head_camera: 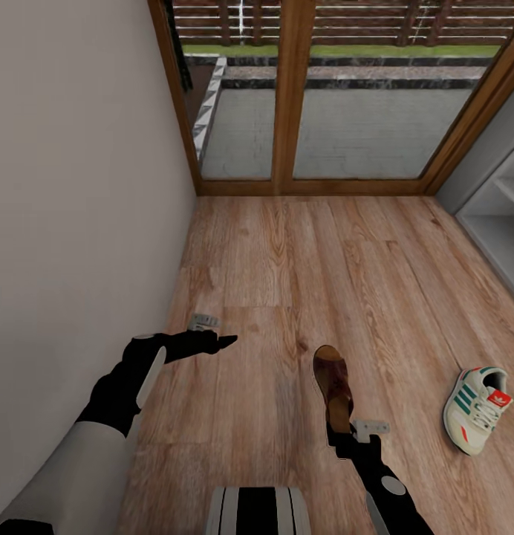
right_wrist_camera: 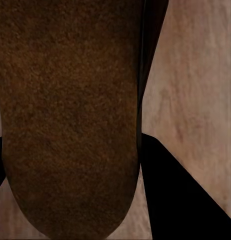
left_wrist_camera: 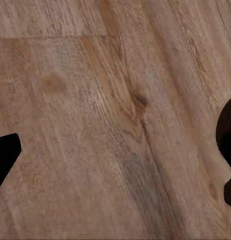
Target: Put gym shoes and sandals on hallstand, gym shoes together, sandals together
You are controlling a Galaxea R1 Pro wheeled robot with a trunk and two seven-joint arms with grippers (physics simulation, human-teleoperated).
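So the robot's looking down at the wood floor (head_camera: 287,260) of the corridor, with a plain wall (head_camera: 71,186) on its left and a big wood-framed glass door (head_camera: 294,96) straight ahead. The right gripper (head_camera: 339,431) is clamped on one sandal (head_camera: 333,383) by its near end, and the brown shoe points away from the robot toward the door. From the right wrist camera you get a close look at the mottled brown footbed (right_wrist_camera: 70,115), with a dark finger (right_wrist_camera: 180,195) pressed along one edge and floor planks showing beside it.

The left gripper (head_camera: 223,341) hangs over bare floor near the wall, holding nothing. Its fingers look like they're spread wide apart, but I honestly can't tell if they're fully open.

One sneaker (head_camera: 476,409) sits on the floor off to the right, well apart from the sandal, white with green stripes and a red patch. The grey shoe rack (head_camera: 502,215) peeks in at the right edge, near the door.
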